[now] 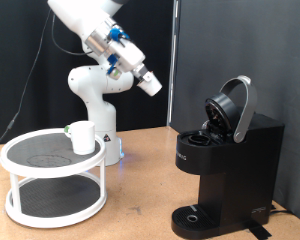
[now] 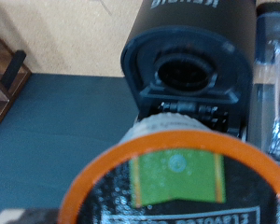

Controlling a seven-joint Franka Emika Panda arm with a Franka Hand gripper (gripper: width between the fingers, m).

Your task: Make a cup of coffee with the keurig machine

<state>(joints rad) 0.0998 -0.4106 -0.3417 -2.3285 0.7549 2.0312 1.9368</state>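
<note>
Gaping rounded lid, black keurig machine [image 1: 228, 160]

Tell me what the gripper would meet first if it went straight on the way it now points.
Probably the keurig machine: the gripper angles down toward its raised lid, and the wrist view looks past an orange-rimmed pod straight into the open brew chamber. Depth is unclear.

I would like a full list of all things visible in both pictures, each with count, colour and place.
Black boxy coffee machine: one, black, the exterior view's right, lid raised.
Small white cylindrical cup: one, white, on the rack's upper shelf.
White round two-shelf rack: one, white, the exterior view's left.
Orange-rimmed round pod: one, orange and green, close before the wrist camera, facing the machine's open chamber.
Wooden table: one, brown, beneath everything.
Robot arm: one, white.
Pincer: one, raised above the table, between rack and machine.
</note>
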